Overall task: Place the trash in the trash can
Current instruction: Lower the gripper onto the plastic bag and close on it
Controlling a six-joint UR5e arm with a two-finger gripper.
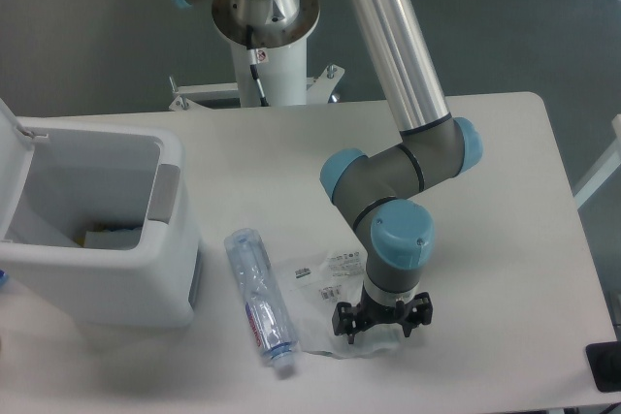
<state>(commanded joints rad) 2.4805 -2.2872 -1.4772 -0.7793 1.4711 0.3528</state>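
The trash lies near the table's front edge. One piece is a crushed clear bottle point(258, 300), white cap toward the front. The other is a flat clear plastic bag point(325, 281) with printed labels, just right of the bottle. My gripper point(382, 323) points straight down onto the bag's right end. The black gripper's fingers are spread open just above the bag, so they do not hold it. The white trash can point(173, 239) stands at the left with its lid point(10, 121) raised, well left of the gripper.
A pale item point(107, 237) lies inside the trash can. The arm's white pedestal point(264, 46) stands behind the table. The arm's elbow point(417, 157) hangs over the table's back right part. A dark object point(605, 366) sits at the front right corner.
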